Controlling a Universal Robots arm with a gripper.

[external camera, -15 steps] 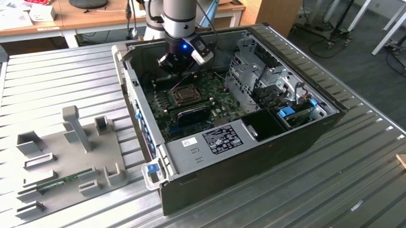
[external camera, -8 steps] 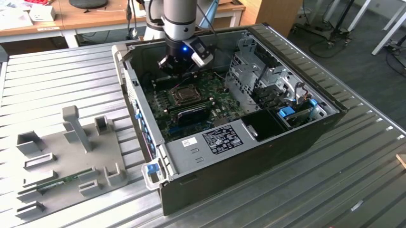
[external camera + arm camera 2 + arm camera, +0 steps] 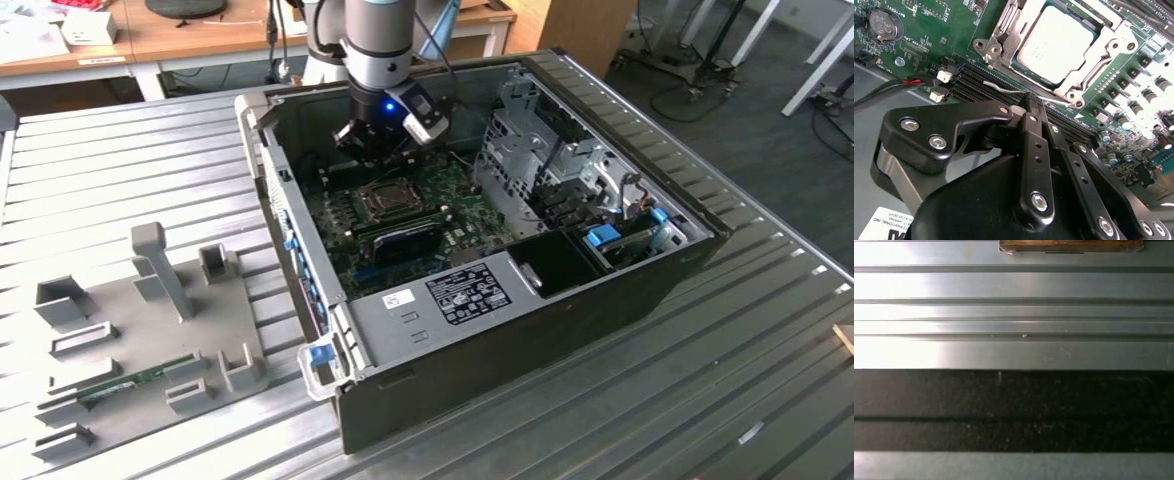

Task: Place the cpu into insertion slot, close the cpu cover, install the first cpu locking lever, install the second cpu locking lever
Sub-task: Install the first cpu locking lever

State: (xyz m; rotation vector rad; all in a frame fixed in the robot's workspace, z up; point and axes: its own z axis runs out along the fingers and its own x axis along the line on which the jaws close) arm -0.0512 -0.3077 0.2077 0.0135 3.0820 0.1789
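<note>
Arm (image 3: 374,40) comes down from the upper centre of the exterior view into the open computer case (image 3: 641,290), wrist pointing straight down. Gripper (image 3: 380,158) hangs just above the insertion slot (image 3: 390,198), mid-frame, on the green motherboard (image 3: 929,55). In the second wrist view the black fingers (image 3: 1035,150) are drawn together. Their tips are right at a thin silver locking lever (image 3: 1004,87) that runs along the slot's near edge. Can't tell if the wire is pinched or only touched. The cpu (image 3: 1059,42) sits flat in the slot, pale grey square, just beyond the fingertips. The cpu cover (image 3: 1015,37) lies down around it, with the chip showing through the window. The case stands on a ribbed metal table (image 3: 120,160).
</note>
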